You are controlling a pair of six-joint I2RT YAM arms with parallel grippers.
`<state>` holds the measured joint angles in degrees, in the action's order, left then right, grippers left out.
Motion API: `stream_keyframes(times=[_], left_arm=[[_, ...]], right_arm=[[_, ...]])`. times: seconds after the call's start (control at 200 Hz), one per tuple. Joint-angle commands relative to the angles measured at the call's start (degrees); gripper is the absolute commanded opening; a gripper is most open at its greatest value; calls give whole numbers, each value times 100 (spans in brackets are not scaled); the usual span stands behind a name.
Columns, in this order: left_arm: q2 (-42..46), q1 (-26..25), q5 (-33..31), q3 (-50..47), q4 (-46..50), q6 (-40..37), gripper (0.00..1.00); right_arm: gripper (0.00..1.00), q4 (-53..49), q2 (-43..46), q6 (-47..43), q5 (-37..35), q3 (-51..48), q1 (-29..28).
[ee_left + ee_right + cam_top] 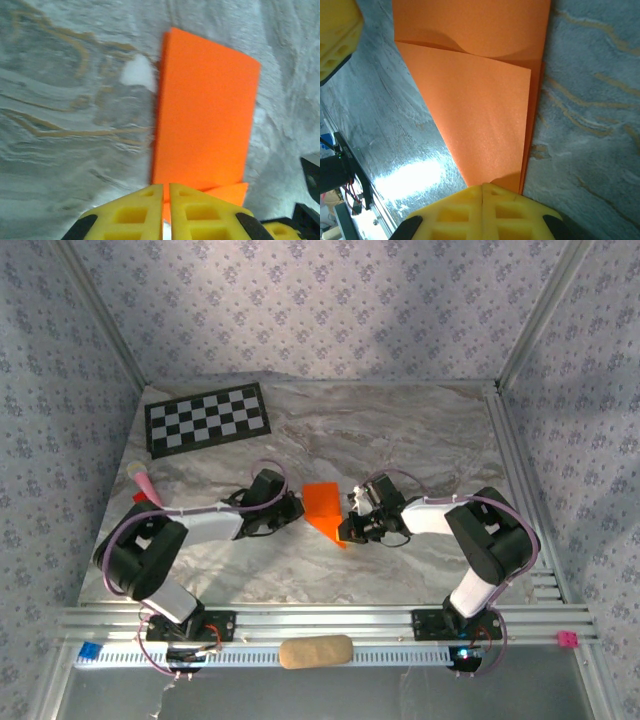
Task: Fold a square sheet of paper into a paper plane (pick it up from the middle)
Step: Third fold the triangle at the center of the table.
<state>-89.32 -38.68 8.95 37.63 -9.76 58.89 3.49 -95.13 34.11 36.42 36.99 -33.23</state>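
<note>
The square sheet of paper [322, 505] is bright orange and lies folded on the marble table [420, 430], narrowing to a point at its near end. In the left wrist view the paper [205, 115] is a flat panel with a small flap at its near edge. My left gripper [296, 508] [166, 187] moves its tips just above the table beside the paper's left edge, shut but for a thin slit. The right wrist view has the paper [480, 100] as layered folds, the top layer slightly lifted. My right gripper [350, 527] [482, 186] is fully shut, its tips at the paper's pointed end.
A black-and-white checkerboard sheet [207, 418] lies at the back left. A small red and pink object [146, 483] sits at the left edge. A beige pad [315, 651] rests on the front rail. Metal rails [520, 490] border the table's right side.
</note>
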Motion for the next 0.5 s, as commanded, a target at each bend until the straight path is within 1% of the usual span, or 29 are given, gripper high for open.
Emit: stream_keyframes(times=[0.0,0.075,0.16,0.3,0.495], left_arm=[[9,-228,189,320,-13,-319,13],[-218,-378,360,428,-114,-372,12],[-516,-437,510,500,-222,-328,12],[-824,-388,288,428,-182,-162,10],[-1026,-269,262,174,-308,-32,8]], right_arm=[[0,-662,-91,17,-540,-166,59],[0,-661,-99,6,-539,-171,58],[0,-649,-81,4,-531,-179,56],[0,-603,-1,7,-506,-192,61],[0,-589,175,-9,-379,-45,40]])
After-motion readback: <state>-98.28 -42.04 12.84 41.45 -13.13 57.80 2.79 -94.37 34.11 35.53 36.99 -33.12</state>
